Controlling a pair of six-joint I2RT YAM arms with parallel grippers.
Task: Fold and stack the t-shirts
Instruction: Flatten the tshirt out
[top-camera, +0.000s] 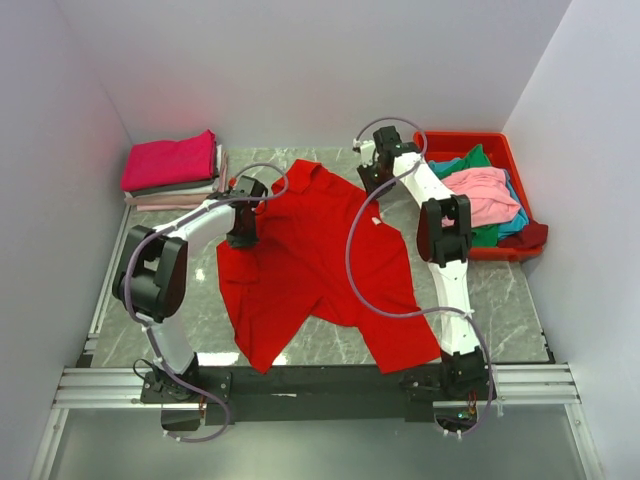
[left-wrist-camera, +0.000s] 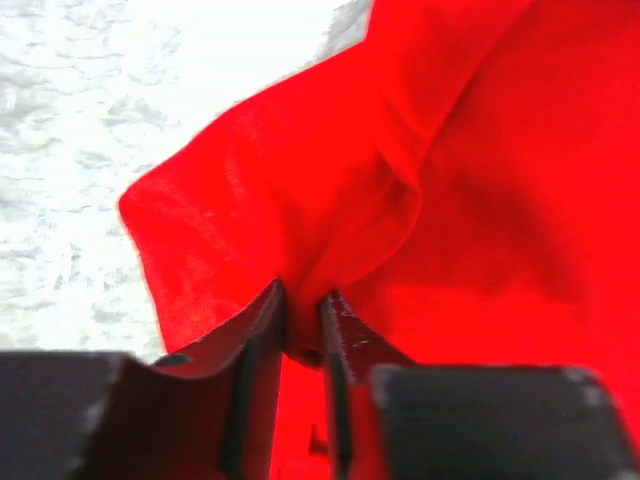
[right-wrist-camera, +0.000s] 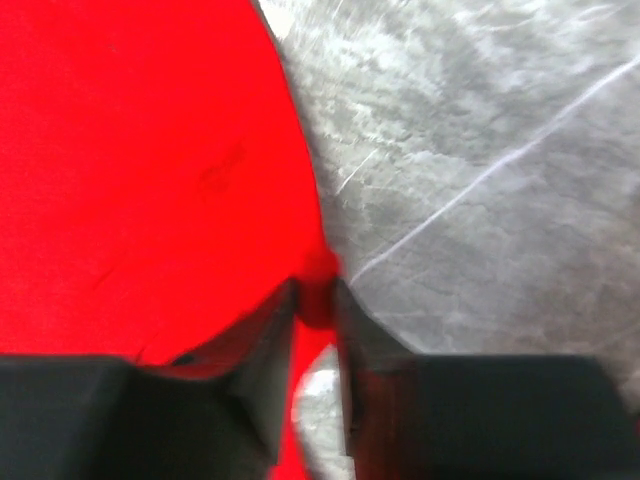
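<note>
A large bright red t-shirt (top-camera: 315, 255) lies spread on the marble table. My left gripper (top-camera: 244, 214) is shut on a bunched fold of its left edge, seen close in the left wrist view (left-wrist-camera: 303, 310). My right gripper (top-camera: 374, 180) is shut on the shirt's right edge near the far end, seen in the right wrist view (right-wrist-camera: 318, 290). A stack of folded shirts (top-camera: 172, 170), magenta on top, sits at the far left. Loose pink (top-camera: 485, 192), green and teal shirts lie in the red bin.
The red plastic bin (top-camera: 505, 150) stands at the far right against the wall. White walls close in on three sides. The shirt's hem reaches the table's near edge (top-camera: 330, 362) by the arm bases.
</note>
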